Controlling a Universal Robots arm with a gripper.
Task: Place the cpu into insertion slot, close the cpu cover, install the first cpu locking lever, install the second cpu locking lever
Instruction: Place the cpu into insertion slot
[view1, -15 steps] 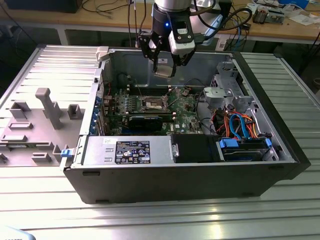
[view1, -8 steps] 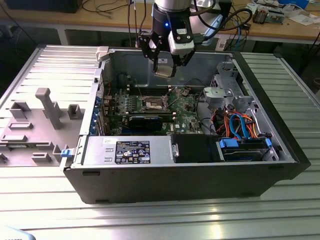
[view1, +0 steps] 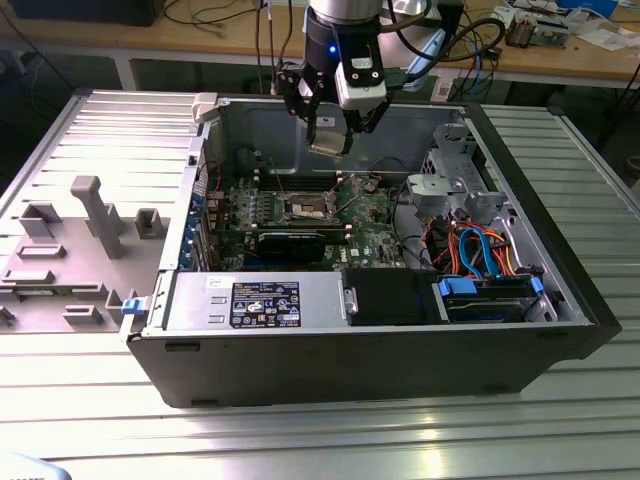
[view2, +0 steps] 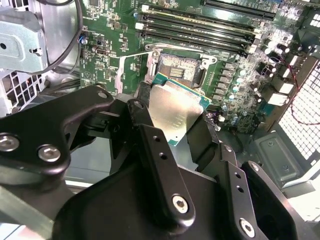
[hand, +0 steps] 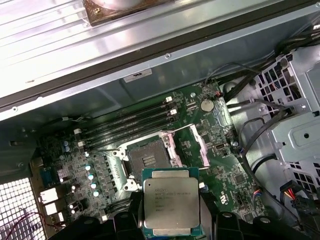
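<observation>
The arm reaches down from above into the open computer case (view1: 350, 350), its wrist pointing roughly straight down, so the end effector (view1: 328, 135) hangs in the air over the green board. It is clenched on the chip (view2: 175, 112): in both wrist views a black finger presses on each of two opposite edges, and the chip's dull metal top faces the first wrist view's camera. The chip is clear of the board, touching nothing but the fingers.

The socket (hand: 147, 160) lies below the end effector and a little to one side, its dark centre bare. Its cover frame (hand: 200, 147) is swung open and rests beside the socket. The long memory slots (hand: 130, 125) run just past the socket on the side away from the end effector.

Lower in the case than the end effector, a black graphics card (view1: 292, 242) sits near the socket. A metal drive cage (view1: 450, 185) and a bundle of coloured cables (view1: 480, 250) stand well apart towards the exterior view's right. The case rests on a ribbed metal tabletop (view1: 300, 440).
</observation>
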